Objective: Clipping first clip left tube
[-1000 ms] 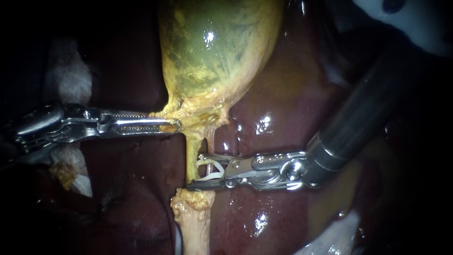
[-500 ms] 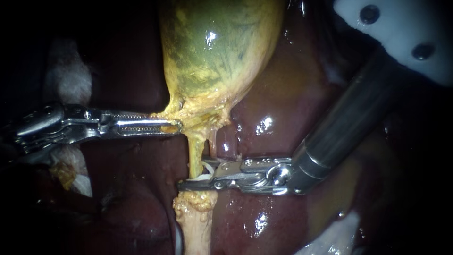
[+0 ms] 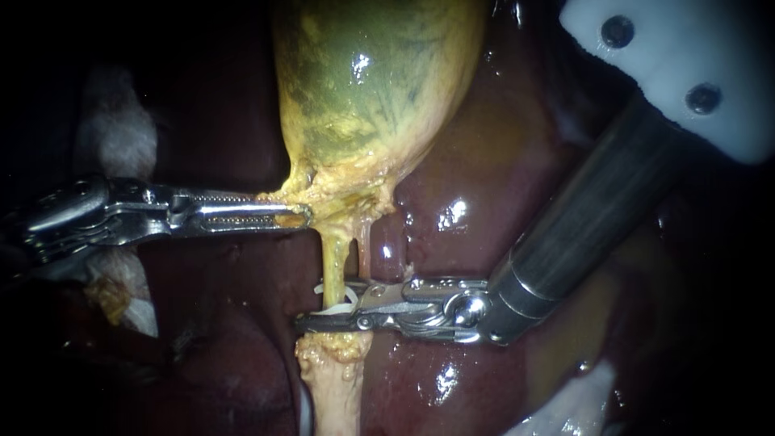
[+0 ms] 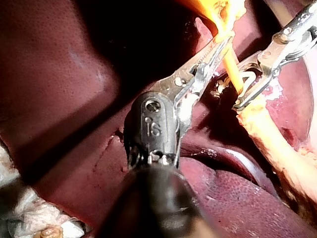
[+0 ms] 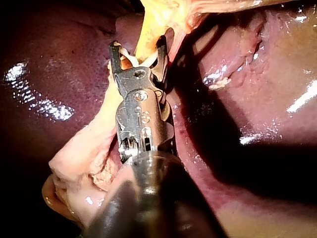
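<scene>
Right instrument has slid left over the last second; its jaws now straddle the left tube instead of sitting just right of it. Left instrument hasn't moved, jaws clamped on yellow tissue at the neck of the gallbladder. The left tube hangs straight below that grip, and the right jaws stand apart around it, holding the white clip, liver behind.
</scene>
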